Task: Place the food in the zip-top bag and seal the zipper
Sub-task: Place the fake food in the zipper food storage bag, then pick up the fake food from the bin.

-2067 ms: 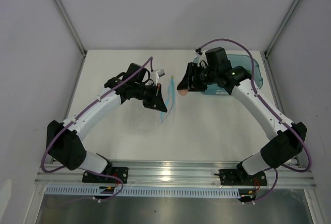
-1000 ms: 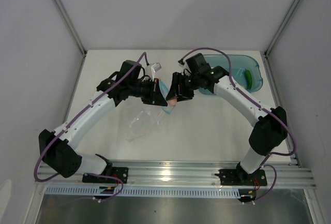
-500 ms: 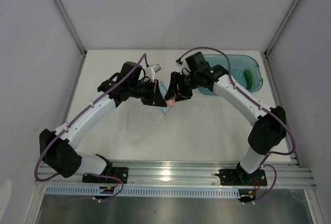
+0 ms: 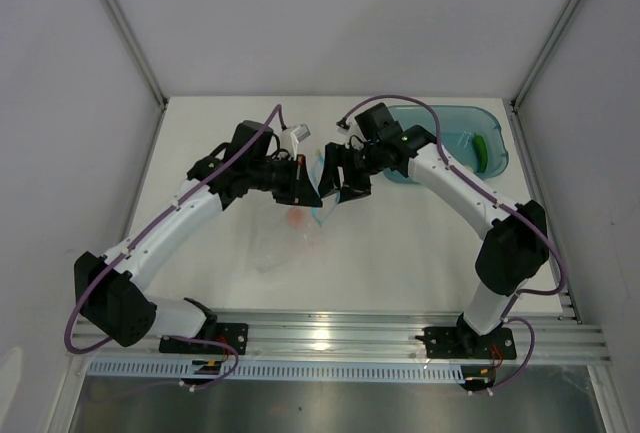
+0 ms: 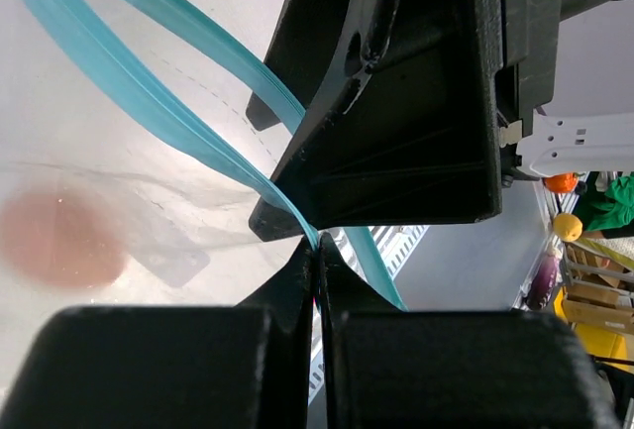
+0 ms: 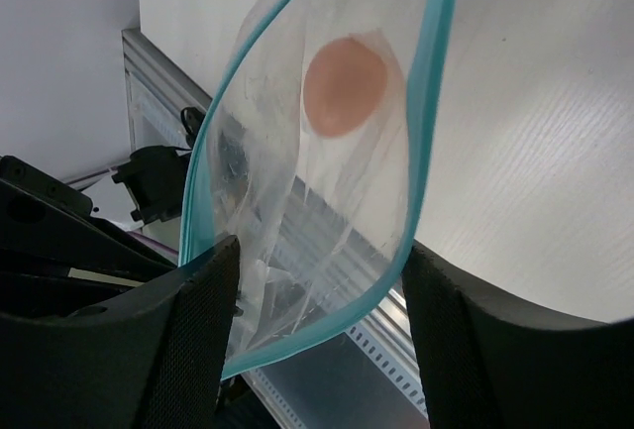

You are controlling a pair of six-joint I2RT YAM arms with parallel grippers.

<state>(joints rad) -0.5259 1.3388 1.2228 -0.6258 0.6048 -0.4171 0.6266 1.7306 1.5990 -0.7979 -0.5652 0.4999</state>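
Plastic, clear and crinkly: the zip-top bag (image 4: pixel 283 236) was held up at its mouth by the left gripper (image 5: pixel 317 263), clamped on the blue zipper (image 5: pixel 139 102). The right gripper (image 4: pixel 338 185) stood over the opening, fingers apart and empty. The peach-pink piece (image 6: pixel 345 85) lay inside the bag. The green piece (image 4: pixel 481 150) lay in the teal tub (image 4: pixel 497 158), well apart. The next fetch looked to need the mouth held wide and steady.

Peach-pink egg piece (image 6: pixel 344 85), clear bag (image 6: pixel 297 181), light teal zipper (image 6: pixel 428 102), green cucumber piece (image 4: pixel 481 152)
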